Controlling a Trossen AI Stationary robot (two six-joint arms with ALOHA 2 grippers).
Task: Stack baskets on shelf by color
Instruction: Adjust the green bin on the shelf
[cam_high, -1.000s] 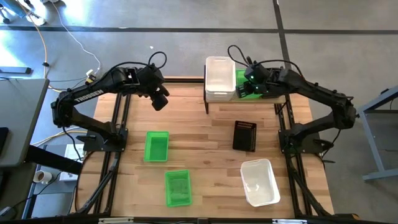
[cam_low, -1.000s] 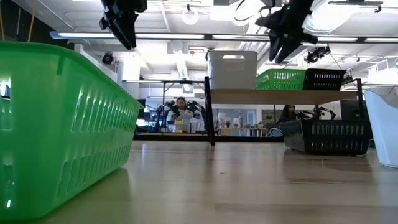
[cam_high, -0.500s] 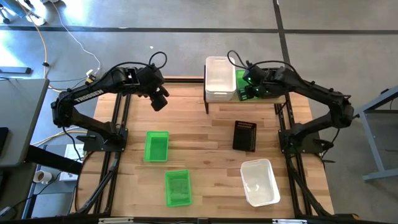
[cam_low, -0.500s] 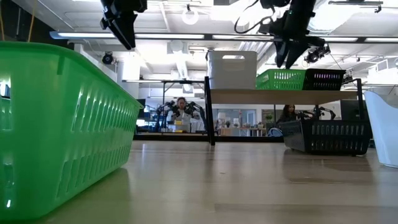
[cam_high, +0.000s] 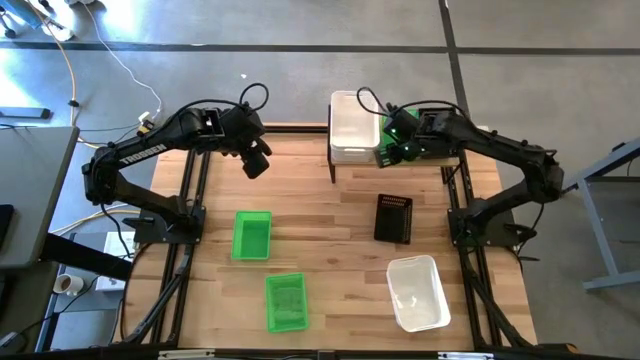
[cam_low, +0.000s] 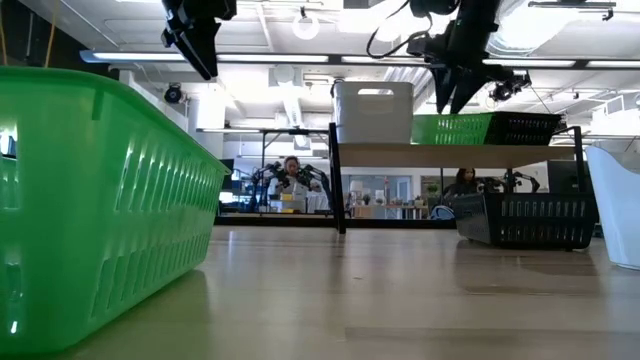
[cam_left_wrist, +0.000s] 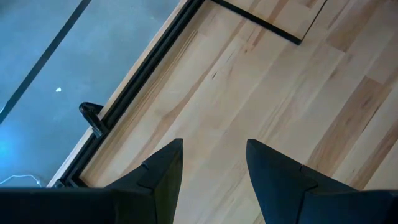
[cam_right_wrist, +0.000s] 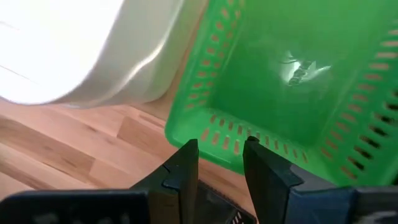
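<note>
Overhead and level views of the bench (cam_high: 330, 215) with the shelf (cam_high: 400, 160) at its far edge. The right gripper (cam_high: 392, 150) hangs over the shelf, above the near wall of the green basket on the shelf (cam_right_wrist: 292, 81); its fingers (cam_right_wrist: 186, 165) stand a narrow gap apart with the basket's near rim just ahead of them, and nothing is held. To the left of that basket, just beside it, stands the white basket on the shelf (cam_high: 352, 125); to the right, the low view shows a black basket on the shelf (cam_low: 520, 128). The left gripper (cam_high: 257, 166) waits above bare wood at the far left of the bench, fingers parted and empty. On the bench lie two green baskets, one left of centre (cam_high: 251, 235) and one nearer (cam_high: 286, 301), a black basket (cam_high: 393, 218) right of centre, and a white basket (cam_high: 417, 292) at near right, all well apart from both grippers.
</note>
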